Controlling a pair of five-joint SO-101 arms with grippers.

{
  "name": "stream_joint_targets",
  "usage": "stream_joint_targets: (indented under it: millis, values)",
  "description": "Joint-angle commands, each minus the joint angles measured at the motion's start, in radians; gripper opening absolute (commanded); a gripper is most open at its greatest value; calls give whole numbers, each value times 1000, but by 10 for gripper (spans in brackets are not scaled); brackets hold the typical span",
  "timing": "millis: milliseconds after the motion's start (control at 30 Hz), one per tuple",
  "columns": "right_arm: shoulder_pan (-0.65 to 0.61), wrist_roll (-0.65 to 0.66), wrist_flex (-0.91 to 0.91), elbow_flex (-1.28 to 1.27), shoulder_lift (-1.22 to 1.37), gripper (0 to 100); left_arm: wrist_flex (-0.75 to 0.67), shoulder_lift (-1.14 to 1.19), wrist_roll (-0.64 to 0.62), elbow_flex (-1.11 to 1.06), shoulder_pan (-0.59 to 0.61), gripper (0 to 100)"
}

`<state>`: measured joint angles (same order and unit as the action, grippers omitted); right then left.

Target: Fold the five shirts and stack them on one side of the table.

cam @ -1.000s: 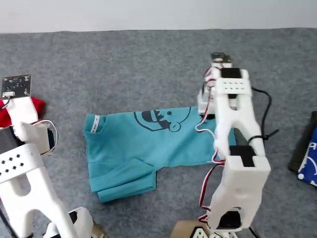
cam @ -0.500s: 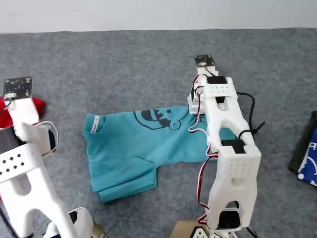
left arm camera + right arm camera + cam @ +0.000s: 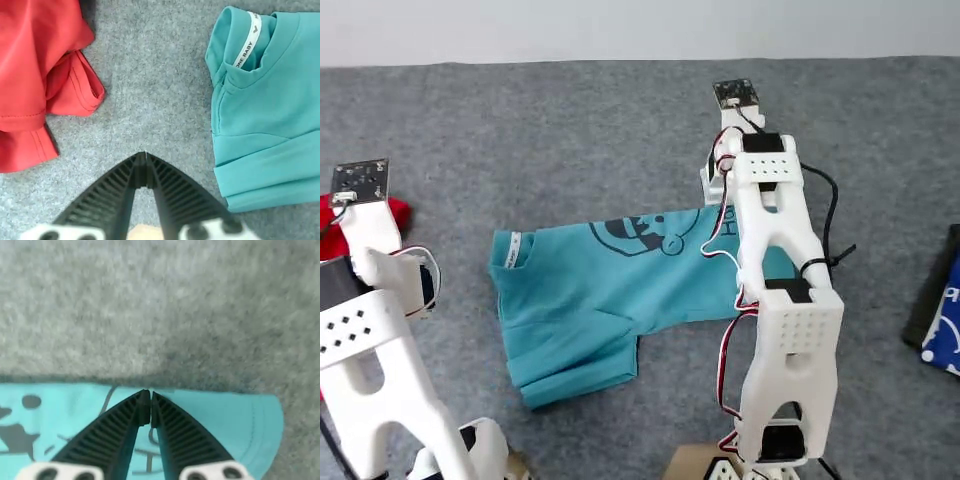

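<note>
Left gripper (image 3: 146, 157) closed, empty, over table (image 3: 150, 75) between red shirt (image 3: 35, 65) and teal shirt (image 3: 270, 115). Right gripper (image 3: 150, 394) closed, apparently pinching teal shirt edge.

A grey, felt-like table (image 3: 570, 120) carries a teal shirt (image 3: 590, 300) spread flat near its middle, collar toward the left of the high view, dark print along the far edge, and one sleeve folded in at the near edge. A bunched red shirt (image 3: 35, 65) lies at the left edge, bare grey between the two. A blue cloth (image 3: 945, 325) and a dark object (image 3: 928, 295) lie at the right edge.
</note>
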<state>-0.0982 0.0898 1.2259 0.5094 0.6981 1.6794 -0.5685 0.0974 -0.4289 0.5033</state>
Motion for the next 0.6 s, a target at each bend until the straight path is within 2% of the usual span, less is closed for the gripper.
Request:
stream_joint_targets:
  millis: [0,333,567]
  values:
    - [31,11,65,75,-51,10,0,-25,-2,8,2,3]
    - [53,11,328,100,-214,9,9,-25,-3,91,-9,3]
    - [10,44,530,100,-286,9,68,-25,20,96,-173,3]
